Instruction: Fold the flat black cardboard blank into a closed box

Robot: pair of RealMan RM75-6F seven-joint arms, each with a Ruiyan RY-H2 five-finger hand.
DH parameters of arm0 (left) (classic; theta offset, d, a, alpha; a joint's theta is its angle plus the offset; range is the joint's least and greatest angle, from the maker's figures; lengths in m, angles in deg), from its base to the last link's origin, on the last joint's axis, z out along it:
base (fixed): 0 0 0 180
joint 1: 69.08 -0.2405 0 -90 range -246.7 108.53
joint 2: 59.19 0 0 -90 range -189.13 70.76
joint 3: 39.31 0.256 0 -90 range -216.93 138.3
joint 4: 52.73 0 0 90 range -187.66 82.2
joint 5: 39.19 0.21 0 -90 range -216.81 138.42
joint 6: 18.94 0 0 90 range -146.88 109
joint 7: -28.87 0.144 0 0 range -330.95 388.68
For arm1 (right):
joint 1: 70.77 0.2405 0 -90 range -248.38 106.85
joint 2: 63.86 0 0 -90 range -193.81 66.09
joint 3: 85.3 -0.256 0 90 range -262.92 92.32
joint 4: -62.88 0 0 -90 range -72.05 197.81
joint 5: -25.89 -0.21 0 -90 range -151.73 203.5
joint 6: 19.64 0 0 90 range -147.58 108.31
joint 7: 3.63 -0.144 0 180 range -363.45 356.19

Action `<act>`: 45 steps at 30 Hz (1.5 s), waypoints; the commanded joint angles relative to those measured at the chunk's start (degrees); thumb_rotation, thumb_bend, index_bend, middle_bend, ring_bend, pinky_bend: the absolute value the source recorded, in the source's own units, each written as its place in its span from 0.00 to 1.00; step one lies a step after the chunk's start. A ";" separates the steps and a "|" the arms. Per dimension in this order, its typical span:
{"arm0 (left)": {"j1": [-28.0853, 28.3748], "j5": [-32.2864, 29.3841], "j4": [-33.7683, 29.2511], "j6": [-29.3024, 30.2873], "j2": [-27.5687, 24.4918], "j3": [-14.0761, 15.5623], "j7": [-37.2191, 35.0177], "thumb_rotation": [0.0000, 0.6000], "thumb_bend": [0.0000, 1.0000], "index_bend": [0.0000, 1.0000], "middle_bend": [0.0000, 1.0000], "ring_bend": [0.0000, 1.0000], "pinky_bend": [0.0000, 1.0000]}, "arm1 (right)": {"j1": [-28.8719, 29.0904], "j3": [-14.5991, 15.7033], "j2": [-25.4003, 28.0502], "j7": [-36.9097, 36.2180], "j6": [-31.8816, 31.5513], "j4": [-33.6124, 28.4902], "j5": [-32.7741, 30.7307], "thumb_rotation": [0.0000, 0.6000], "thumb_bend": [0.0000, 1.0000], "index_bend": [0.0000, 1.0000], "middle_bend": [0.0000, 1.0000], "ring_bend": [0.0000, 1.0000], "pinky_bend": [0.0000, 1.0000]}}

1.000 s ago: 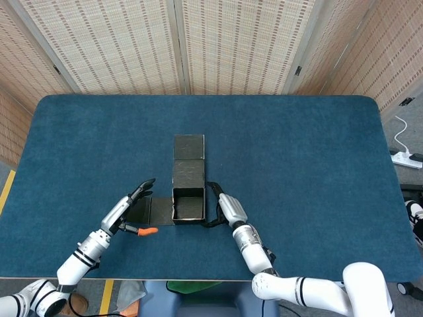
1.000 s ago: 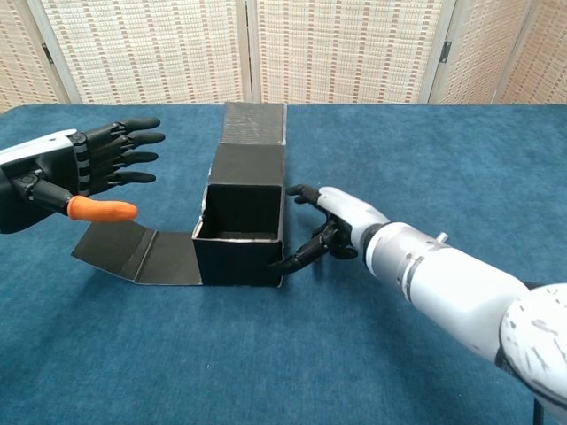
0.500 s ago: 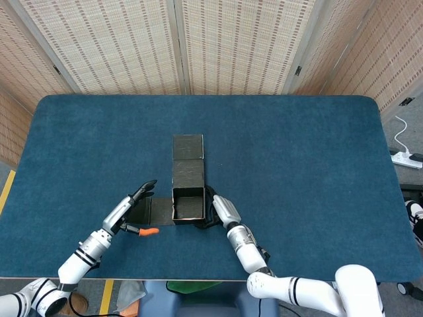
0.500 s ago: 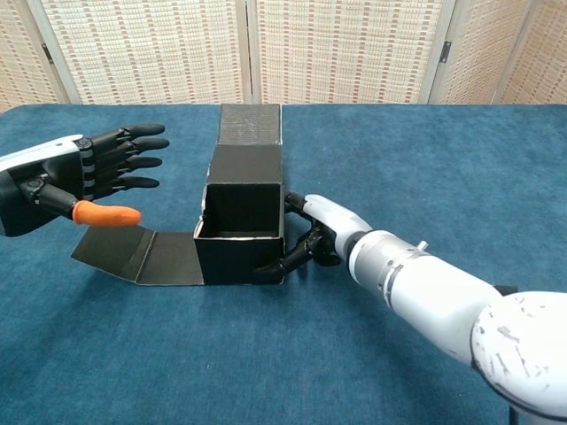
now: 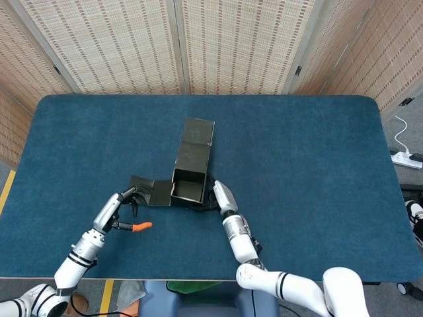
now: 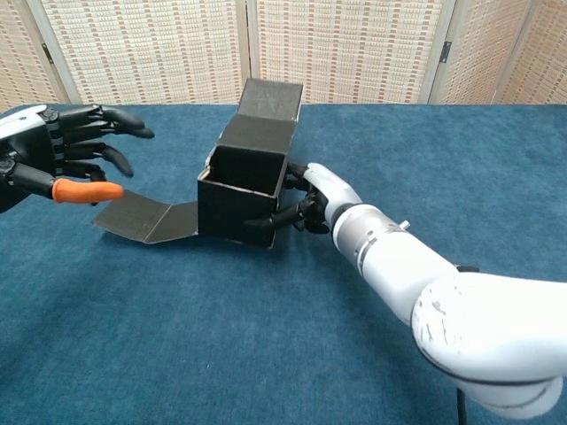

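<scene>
Right hand (image 6: 316,199) grips black box (image 6: 242,190) wall; left hand (image 6: 55,161) half-curled, empty; no readable writing.

No text, label, brand, number or sign can be read in either view; the black cardboard box (image 6: 244,181) and the blue table cover (image 5: 297,165) around it show plain surfaces.

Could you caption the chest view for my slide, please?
Right hand grips the half-folded black box; half-curled left hand hovers beside its flat flap.
</scene>
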 commanded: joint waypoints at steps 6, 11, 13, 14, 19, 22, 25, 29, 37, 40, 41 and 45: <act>4.96 14.66 1.75 -1.31 -3.94 7.02 0.08 1.00 0.20 0.64 0.62 0.95 1.00 | -1.18 -6.64 6.95 -8.05 6.76 -10.21 -3.15 1.00 0.27 0.43 0.54 0.80 1.00; 8.32 16.72 2.21 -5.96 -2.99 8.86 3.57 1.00 0.21 0.57 0.55 0.96 1.00 | -4.19 -7.37 12.21 -12.47 9.32 -18.63 -3.61 1.00 0.27 0.43 0.54 0.80 1.00; 9.35 16.18 2.35 -7.77 -2.40 9.03 4.14 1.00 0.22 0.54 0.51 0.96 1.00 | -5.62 -7.10 14.66 -14.10 10.79 -22.12 -4.03 1.00 0.27 0.43 0.54 0.80 1.00; 9.55 15.40 2.60 -8.44 -1.92 8.75 4.53 1.00 0.22 0.53 0.50 0.96 1.00 | -6.23 -6.77 15.72 -14.65 11.43 -23.49 -3.98 1.00 0.27 0.43 0.54 0.80 1.00; 9.67 10.16 5.05 -9.88 0.22 6.21 6.00 1.00 0.26 0.44 0.42 0.95 1.00 | -9.46 -4.47 20.40 -17.10 13.04 -29.33 -1.62 1.00 0.27 0.43 0.54 0.80 1.00; 7.77 7.41 6.46 -6.42 0.94 3.94 9.58 1.00 0.28 0.42 0.40 0.95 1.00 | -10.86 -2.70 22.12 -17.83 13.02 -30.90 1.00 1.00 0.27 0.43 0.54 0.80 1.00; 5.42 5.88 7.43 -1.50 1.33 2.07 14.12 1.00 0.33 0.42 0.39 0.94 1.00 | -11.84 -1.14 23.06 -18.89 12.96 -31.23 3.44 1.00 0.27 0.43 0.54 0.80 1.00; 3.16 5.72 7.68 3.85 0.97 0.87 19.15 1.00 0.38 0.42 0.39 0.94 1.00 | -12.67 0.52 23.47 -20.52 12.58 -30.85 6.48 1.00 0.26 0.43 0.53 0.80 1.00; 2.09 7.23 6.97 8.95 0.12 -0.10 21.73 1.00 0.40 0.42 0.39 0.94 1.00 | -12.90 3.12 23.97 -23.28 12.36 -29.76 11.31 1.00 0.27 0.43 0.52 0.80 1.00; 2.45 7.82 7.64 10.15 0.60 -0.83 22.72 1.00 0.40 0.42 0.39 0.94 1.00 | -12.78 4.09 23.94 -23.86 12.02 -29.29 12.81 1.00 0.26 0.43 0.52 0.80 1.00; 2.59 8.05 7.88 10.51 0.83 -1.01 22.96 1.00 0.40 0.42 0.39 0.94 1.00 | -12.75 4.32 23.88 -24.13 11.93 -29.17 13.08 1.00 0.26 0.43 0.52 0.80 1.00; 3.46 10.09 9.48 11.94 1.78 -1.11 24.34 1.00 0.39 0.40 0.38 0.93 1.00 | -12.31 5.15 23.67 -25.00 11.78 -28.64 14.29 1.00 0.26 0.43 0.52 0.80 1.00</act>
